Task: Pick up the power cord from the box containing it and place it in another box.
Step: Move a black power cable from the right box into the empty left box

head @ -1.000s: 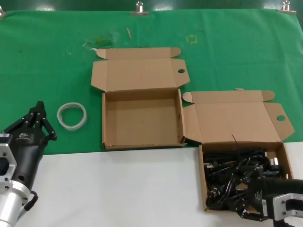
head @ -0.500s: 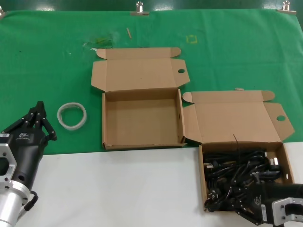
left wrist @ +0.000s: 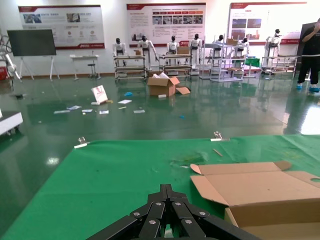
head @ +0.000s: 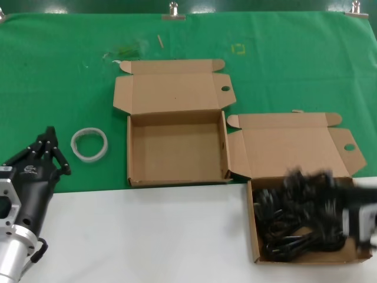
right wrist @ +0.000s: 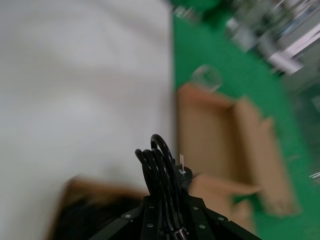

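Observation:
The box containing it (head: 253,227) stands at the front right, its lid (head: 288,150) folded back, with a tangle of black power cord (head: 294,230) inside. My right gripper (head: 340,203), blurred by motion, is over this box and shut on a looped bundle of the cord (right wrist: 159,165), lifted above the rest. Its fingertips (right wrist: 150,207) clamp the loops in the right wrist view. Another box (head: 177,180) sits open and empty at the middle, a round hole in its lid (head: 171,91). My left gripper (head: 50,148) is shut and parked at the front left; it also shows in the left wrist view (left wrist: 167,190).
A clear tape ring (head: 89,142) lies on the green cloth (head: 59,76) between my left gripper and the empty box. The white table front (head: 147,236) lies near me. Metal clips (head: 173,10) hold the cloth's far edge.
My right gripper has risen from the near end of the right box, lifting a bundle of cord with it. The left arm has not moved.

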Tool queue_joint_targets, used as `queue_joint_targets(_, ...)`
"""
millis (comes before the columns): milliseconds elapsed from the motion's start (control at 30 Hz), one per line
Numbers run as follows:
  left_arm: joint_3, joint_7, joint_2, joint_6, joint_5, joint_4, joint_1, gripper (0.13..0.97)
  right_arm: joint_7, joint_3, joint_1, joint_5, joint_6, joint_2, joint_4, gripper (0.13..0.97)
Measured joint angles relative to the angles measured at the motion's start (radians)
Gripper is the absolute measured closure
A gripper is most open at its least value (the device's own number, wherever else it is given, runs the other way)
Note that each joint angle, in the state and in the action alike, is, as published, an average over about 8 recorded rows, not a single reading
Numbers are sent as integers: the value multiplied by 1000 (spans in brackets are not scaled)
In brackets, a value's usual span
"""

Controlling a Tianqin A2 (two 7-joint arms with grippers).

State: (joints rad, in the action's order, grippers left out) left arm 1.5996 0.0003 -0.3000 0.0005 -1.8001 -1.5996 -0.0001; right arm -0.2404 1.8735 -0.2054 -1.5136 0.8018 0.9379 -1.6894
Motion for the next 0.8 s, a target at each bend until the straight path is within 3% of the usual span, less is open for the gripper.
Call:
queue_joint_targets(200, 0, 0, 0, 0, 0, 0, 0, 957, 97, -71, -99, -26, 7, 47, -149, 890)
queue_joint_targets(367, 0, 0, 0, 0, 0, 0, 0, 957, 103, -42, -199, 11, -13, -29, -160, 899)
queue_joint_targets(567, 0, 0, 0, 0, 0, 0, 0, 957, 61, 76, -311, 93, -56, -236, -26, 900)
queue_joint_targets(800, 0, 0, 0, 0, 0, 0, 0, 957, 41, 217, -419, 236, -113, -488, 257, 900)
